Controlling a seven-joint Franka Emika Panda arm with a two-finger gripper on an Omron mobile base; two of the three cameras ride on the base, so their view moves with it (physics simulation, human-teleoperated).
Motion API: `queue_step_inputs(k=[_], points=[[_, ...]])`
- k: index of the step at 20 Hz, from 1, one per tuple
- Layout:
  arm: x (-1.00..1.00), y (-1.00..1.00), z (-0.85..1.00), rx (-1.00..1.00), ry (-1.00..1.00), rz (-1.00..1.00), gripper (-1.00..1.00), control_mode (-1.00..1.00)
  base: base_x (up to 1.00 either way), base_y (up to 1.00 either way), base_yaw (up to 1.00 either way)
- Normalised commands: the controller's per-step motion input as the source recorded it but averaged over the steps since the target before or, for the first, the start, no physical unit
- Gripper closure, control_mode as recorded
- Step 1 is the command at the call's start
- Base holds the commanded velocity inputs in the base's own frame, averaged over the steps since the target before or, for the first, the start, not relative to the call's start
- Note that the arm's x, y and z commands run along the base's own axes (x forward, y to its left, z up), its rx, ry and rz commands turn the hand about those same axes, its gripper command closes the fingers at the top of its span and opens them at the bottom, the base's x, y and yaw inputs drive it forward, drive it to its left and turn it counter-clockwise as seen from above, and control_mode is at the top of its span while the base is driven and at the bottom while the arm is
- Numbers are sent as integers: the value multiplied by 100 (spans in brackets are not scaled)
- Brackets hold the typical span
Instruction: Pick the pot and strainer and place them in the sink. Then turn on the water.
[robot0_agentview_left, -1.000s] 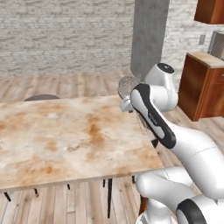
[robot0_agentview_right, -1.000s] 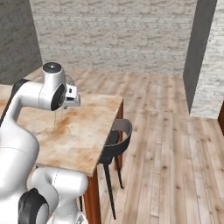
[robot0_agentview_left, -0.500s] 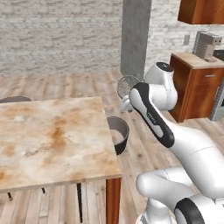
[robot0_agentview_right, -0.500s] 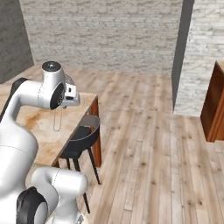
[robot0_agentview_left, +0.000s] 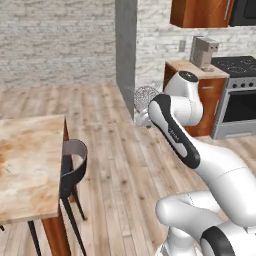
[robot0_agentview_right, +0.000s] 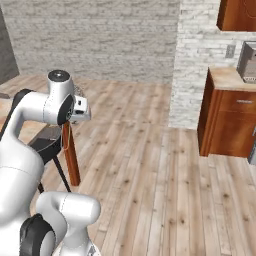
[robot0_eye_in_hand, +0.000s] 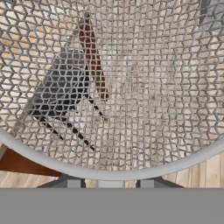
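My gripper (robot0_eye_in_hand: 110, 184) is shut on the strainer (robot0_eye_in_hand: 113, 87), clamping it at the rim. The silver mesh bowl spreads across the hand view, and the floor, a chair and a table leg show through it. In the left base view the strainer (robot0_agentview_left: 146, 95) stands up just above my gripper (robot0_agentview_left: 142, 115), held in the air in front of the arm's elbow. In the right base view my gripper (robot0_agentview_right: 79, 109) hangs beside the table's corner. The pot, the sink and the water are out of view.
A wooden table (robot0_agentview_left: 25, 160) with a dark chair (robot0_agentview_left: 74, 162) stands to the left. A grey pillar (robot0_agentview_left: 126, 45), a brown cabinet (robot0_agentview_left: 192, 95) carrying a grey appliance (robot0_agentview_left: 202, 52), and a stove (robot0_agentview_left: 237, 95) lie ahead to the right. Plank floor stretches between them.
The base has turned right, so the whole scene slid left: the table moved off to the left, and the cabinet and stove came into view. The strainer stays in the grip.
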Motion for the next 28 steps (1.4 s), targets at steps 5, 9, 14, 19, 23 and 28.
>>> queue_step_inputs(k=[5, 9, 14, 19, 23, 28], points=[[0, 0, 0, 0, 0, 0, 100, 100, 32, -76, -25], [0, 0, 0, 0, 0, 0, 100, 100, 30, -83, -27], [0, 0, 0, 0, 0, 0, 100, 100, 43, -74, -33], [0, 0, 0, 0, 0, 0, 100, 100, 63, -61, -41], [0, 0, 0, 0, 0, 0, 100, 100, 66, -45, -45], [0, 0, 0, 0, 0, 0, 100, 100, 77, -29, -49]])
